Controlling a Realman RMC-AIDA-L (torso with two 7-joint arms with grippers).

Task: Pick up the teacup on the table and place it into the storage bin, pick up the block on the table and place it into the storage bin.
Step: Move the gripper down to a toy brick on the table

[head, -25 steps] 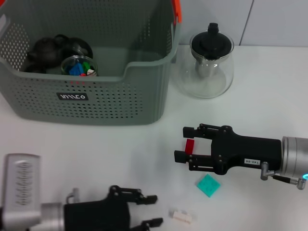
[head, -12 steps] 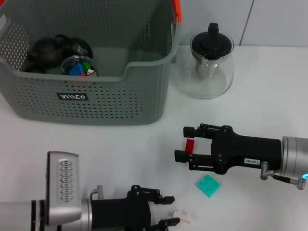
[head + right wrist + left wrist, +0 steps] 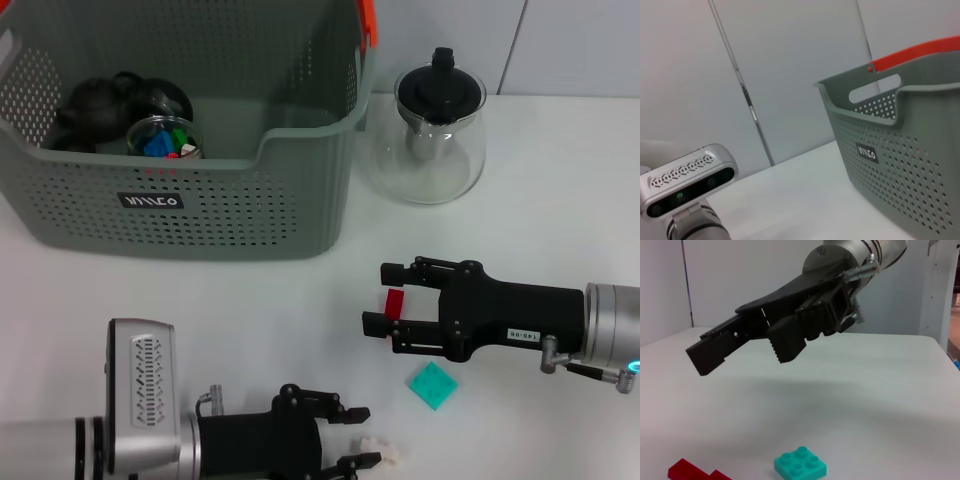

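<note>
1. The left gripper (image 3: 362, 440), jaws spread and empty, sits at the frame's bottom edge, straddling the white block (image 3: 381, 449).
2. The block's long axis runs roughly left-right; the jaws should close across its narrow sides.
3. The right gripper (image 3: 378, 298) hangs open around the red block (image 3: 394, 302); the storage bin (image 3: 300, 205) waits upper left.

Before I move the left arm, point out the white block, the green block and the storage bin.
white block (image 3: 385, 449): head view, its visible top.
green block (image 3: 432, 385): head view, top face.
storage bin (image 3: 240, 205): head view, front wall.
</note>
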